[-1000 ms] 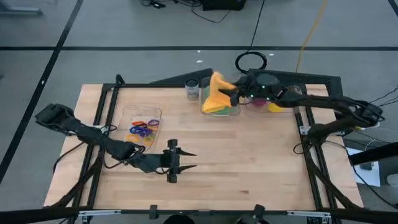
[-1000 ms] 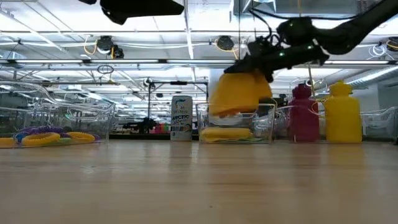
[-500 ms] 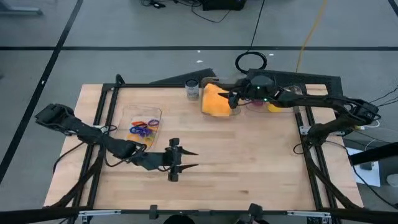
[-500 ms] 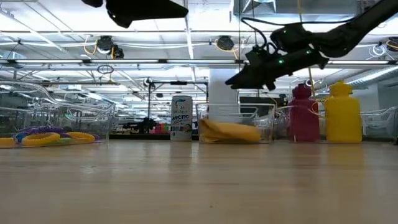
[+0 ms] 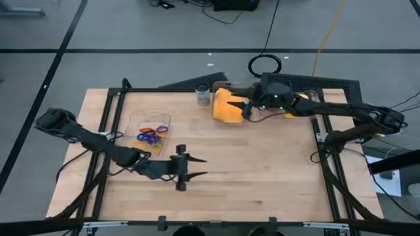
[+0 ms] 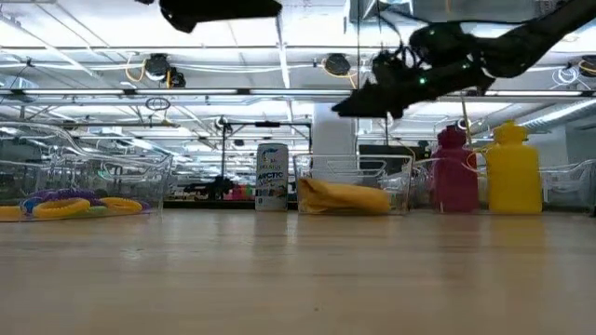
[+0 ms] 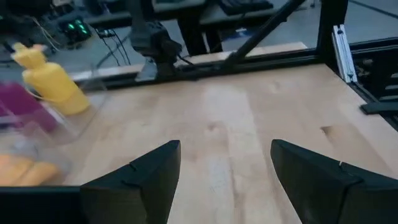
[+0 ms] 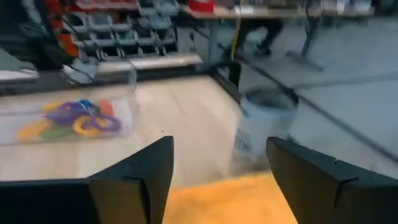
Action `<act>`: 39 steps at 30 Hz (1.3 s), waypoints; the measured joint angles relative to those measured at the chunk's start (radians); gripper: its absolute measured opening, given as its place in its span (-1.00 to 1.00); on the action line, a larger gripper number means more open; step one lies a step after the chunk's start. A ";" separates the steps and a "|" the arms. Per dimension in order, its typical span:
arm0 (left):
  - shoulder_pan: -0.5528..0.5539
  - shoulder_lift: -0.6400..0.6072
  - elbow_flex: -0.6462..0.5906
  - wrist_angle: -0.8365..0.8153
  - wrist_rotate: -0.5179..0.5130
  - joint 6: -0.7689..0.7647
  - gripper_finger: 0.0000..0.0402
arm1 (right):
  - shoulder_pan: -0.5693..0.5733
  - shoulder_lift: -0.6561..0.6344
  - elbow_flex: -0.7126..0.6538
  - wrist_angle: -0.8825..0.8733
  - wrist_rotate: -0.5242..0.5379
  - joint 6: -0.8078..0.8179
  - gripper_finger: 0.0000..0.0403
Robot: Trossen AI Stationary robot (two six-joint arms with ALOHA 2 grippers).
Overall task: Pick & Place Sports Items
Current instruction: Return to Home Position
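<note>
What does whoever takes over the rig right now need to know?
Left gripper: open, empty, over the front middle of the table.
Right gripper: open, empty, raised just above the orange cloth.
Cloth lies in the clear box at the back.
Coloured rings are in the left clear bin.
Purple bottle and yellow bottle stand upright at the back right.
Placing looks done; left: bring both arms home.

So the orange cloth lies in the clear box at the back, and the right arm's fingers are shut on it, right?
No. The orange cloth does lie in the clear box at the back, but the right arm's fingers are open, holding nothing; the right wrist view shows them spread apart.
</note>
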 joint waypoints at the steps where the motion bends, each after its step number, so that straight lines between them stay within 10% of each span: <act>1: -0.007 -0.013 0.000 -0.008 -0.015 0.010 0.05 | 0.012 -0.016 0.000 0.008 0.004 -0.016 -0.06; 16: -0.076 -0.260 -0.018 -0.019 -0.053 0.161 0.05 | 0.321 -0.340 0.000 -0.198 0.265 -0.188 -0.32; 26: 0.011 -0.567 -0.424 0.362 0.139 0.228 0.05 | 0.438 -0.587 -0.001 -0.429 0.265 -0.152 -0.48; 39: 0.076 -0.845 -0.716 0.517 0.143 0.247 0.05 | 0.505 -0.815 -0.001 -0.710 0.261 -0.076 -0.67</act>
